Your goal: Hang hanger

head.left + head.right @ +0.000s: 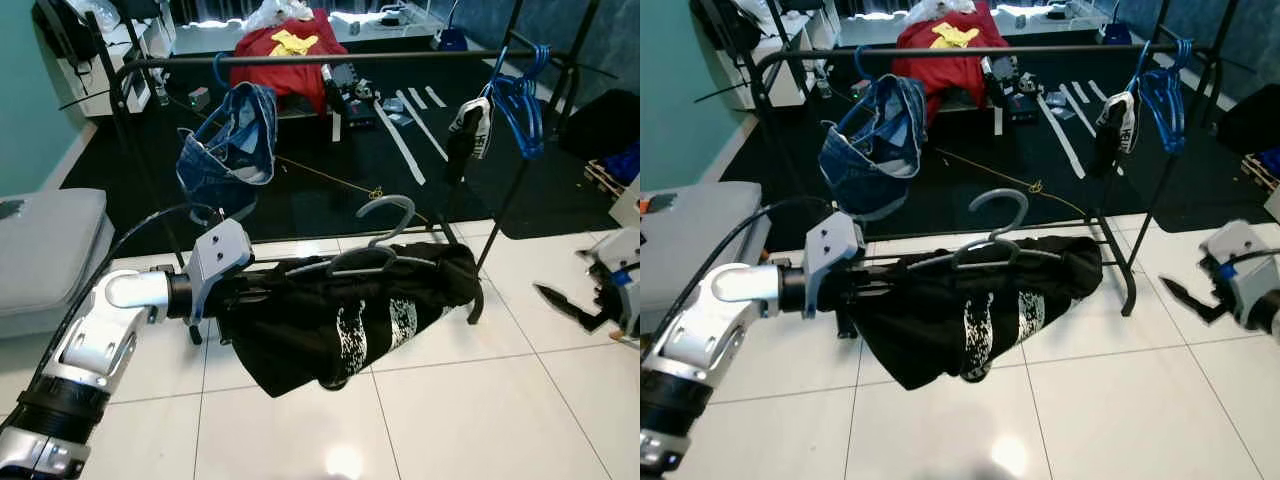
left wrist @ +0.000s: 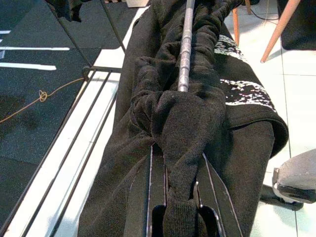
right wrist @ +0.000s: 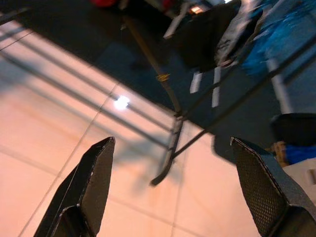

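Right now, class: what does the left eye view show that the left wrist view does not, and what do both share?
Left eye view alone: the rack's top rail, denim shorts, blue hangers, the grey hook, the right gripper.
Left wrist view alone: wooden legs.
Both: the black garment on its grey hanger, the left gripper shut on fabric.

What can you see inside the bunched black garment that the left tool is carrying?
A grey hanger runs through the black garment; its hook and part of its bar show above the cloth. The left tool is shut on the garment. The rest of the hanger is covered.
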{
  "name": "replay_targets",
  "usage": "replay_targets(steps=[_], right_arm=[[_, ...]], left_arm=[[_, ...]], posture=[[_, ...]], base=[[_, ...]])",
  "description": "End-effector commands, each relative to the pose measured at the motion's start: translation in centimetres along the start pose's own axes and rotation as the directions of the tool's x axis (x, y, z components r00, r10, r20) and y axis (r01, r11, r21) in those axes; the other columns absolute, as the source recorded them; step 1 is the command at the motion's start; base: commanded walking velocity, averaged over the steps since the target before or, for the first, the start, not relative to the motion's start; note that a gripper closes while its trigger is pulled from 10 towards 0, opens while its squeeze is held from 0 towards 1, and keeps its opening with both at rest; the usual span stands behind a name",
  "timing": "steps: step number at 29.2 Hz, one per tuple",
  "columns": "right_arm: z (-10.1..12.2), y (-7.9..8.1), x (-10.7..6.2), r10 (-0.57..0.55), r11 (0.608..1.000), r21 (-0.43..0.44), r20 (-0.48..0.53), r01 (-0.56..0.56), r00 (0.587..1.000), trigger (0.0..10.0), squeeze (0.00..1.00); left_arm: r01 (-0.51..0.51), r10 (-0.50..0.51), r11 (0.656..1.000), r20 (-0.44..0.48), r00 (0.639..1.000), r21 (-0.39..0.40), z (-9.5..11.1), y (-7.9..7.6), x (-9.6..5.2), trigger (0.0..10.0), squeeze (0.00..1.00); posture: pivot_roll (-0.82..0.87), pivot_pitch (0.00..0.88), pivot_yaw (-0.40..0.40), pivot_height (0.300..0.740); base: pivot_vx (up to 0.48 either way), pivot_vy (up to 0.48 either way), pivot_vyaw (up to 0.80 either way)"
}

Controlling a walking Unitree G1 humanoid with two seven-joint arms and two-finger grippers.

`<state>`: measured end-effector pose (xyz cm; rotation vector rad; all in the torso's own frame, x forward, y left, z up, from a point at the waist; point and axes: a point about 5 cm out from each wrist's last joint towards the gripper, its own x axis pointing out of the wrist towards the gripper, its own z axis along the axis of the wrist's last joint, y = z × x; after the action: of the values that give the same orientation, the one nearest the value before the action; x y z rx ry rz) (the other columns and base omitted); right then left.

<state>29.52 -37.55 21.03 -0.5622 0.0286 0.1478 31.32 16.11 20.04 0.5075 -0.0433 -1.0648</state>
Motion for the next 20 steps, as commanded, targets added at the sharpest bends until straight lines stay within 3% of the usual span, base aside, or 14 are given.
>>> replay_targets(steps=[1, 2, 3, 4, 5, 7, 8, 10, 11, 13, 15, 17, 19, 20], right_arm=[[0.3, -0.9, 0.3, -0.198, 0.96, 0.222, 0.098, 0.173, 0.975, 10.0, 0.0], [0.3, -0.5, 0.8, -0.263, 0.895, 0.404, 0.14, 0.188, 0.955, 10.0, 0.0], [0.3, -0.5, 0.8, -0.263, 0.895, 0.404, 0.14, 0.188, 0.955, 10.0, 0.0], [0.1, 0.8, 1.5, -0.277, 0.828, 0.543, 0.18, 0.139, 0.944, 10.0, 0.0], [0.1, 0.8, 1.5, -0.277, 0.828, 0.543, 0.18, 0.139, 0.944, 10.0, 0.0], [-0.2, 4.1, 2.7, -0.256, 0.72, 0.693, 0.226, 0.03, 0.94, 10.0, 0.0], [-0.2, 4.1, 2.7, -0.256, 0.72, 0.693, 0.226, 0.03, 0.94, 10.0, 0.0], [-0.3, 7.5, 3.6, -0.233, 0.644, 0.763, 0.26, -0.051, 0.937, 10.0, 0.0], [0.0, 8.8, 3.9, -0.232, 0.624, 0.778, 0.275, -0.074, 0.933, 10.0, 0.0], [0.0, 8.8, 3.9, -0.232, 0.624, 0.778, 0.275, -0.074, 0.933, 10.0, 0.0], [0.4, 9.7, 4.2, -0.238, 0.61, 0.788, 0.283, -0.084, 0.929, 10.0, 0.0], [0.8, 11.7, 4.6, -0.216, 0.594, 0.799, 0.271, -0.094, 0.938, 10.0, 0.0], [0.8, 11.7, 4.6, -0.216, 0.594, 0.799, 0.271, -0.094, 0.938, 10.0, 0.0], [0.8, 12.5, 4.8, -0.199, 0.576, 0.811, 0.264, -0.106, 0.944, 10.0, 0.0]], left_arm=[[-0.015, 0.015, 1.0, -0.004, 1.0, 0.007, -0.1, 0.1, -0.2, 0.0, 0.0], [-0.03, 0.03, 1.0, -0.004, 1.0, 0.001, -0.2, 0.2, -0.2, 0.0, 0.0], [-0.03, 0.03, 1.0, -0.004, 1.0, 0.001, -0.2, 0.2, -0.2, 0.0, 0.0], [-0.049, 0.049, 0.999, -0.005, 0.999, -0.004, -0.3, 0.2, -0.1, 0.0, 0.0], [-0.049, 0.049, 0.999, -0.005, 0.999, -0.004, -0.3, 0.2, -0.1, 0.0, 0.0], [-0.1, 0.1, 0.995, -0.004, 0.995, -0.019, -0.4, 0.4, 0.0, 0.0, 0.0], [-0.1, 0.1, 0.995, -0.004, 0.995, -0.019, -0.4, 0.4, 0.0, 0.0, 0.0], [-0.166, 0.167, 0.985, 0.003, 0.986, -0.048, -0.6, 0.6, 0.2, 0.0, 0.0], [-0.189, 0.19, 0.98, 0.005, 0.982, -0.061, -0.7, 0.7, 0.3, 0.0, 0.0], [-0.189, 0.19, 0.98, 0.005, 0.982, -0.061, -0.7, 0.7, 0.3, 0.0, 0.0], [-0.212, 0.213, 0.975, 0.008, 0.977, -0.072, -0.8, 0.8, 0.3, 0.0, 0.0], [-0.261, 0.264, 0.961, 0.021, 0.964, -0.094, -0.7, 1.2, 0.2, 0.0, 0.0], [-0.261, 0.264, 0.961, 0.021, 0.964, -0.094, -0.7, 1.2, 0.2, 0.0, 0.0], [-0.28, 0.283, 0.955, 0.028, 0.959, -0.096, -0.6, 1.4, 0.2, 0.0, 0.0]], posture=[[0.04, 0.11, 0.051, 0.74], [0.04, 0.11, 0.049, 0.74], [0.04, 0.11, 0.049, 0.74], [0.04, 0.11, 0.048, 0.74], [0.04, 0.11, 0.048, 0.74], [0.04, 0.11, 0.048, 0.74], [0.04, 0.11, 0.048, 0.74], [0.05, 0.108, 0.05, 0.74], [0.05, 0.107, 0.051, 0.74], [0.05, 0.107, 0.051, 0.74], [0.05, 0.107, 0.051, 0.74], [0.05, 0.106, 0.053, 0.74], [0.05, 0.106, 0.053, 0.74], [0.05, 0.106, 0.053, 0.74]], base=[[0.0, 0.0, 0.0], [0.0, 0.0, 0.0], [0.0, 0.0, 0.0], [0.0, 0.0, 0.0], [0.0, 0.0, 0.0], [0.0, 0.0, 0.0], [0.0, 0.0, 0.0], [0.0, 0.0, 0.0], [0.0, 0.0, 0.0], [0.0, 0.0, 0.0], [0.0, 0.0, 0.0], [0.0, 0.0, 0.0], [0.0, 0.0, 0.0], [0.0, 0.0, 0.0]])
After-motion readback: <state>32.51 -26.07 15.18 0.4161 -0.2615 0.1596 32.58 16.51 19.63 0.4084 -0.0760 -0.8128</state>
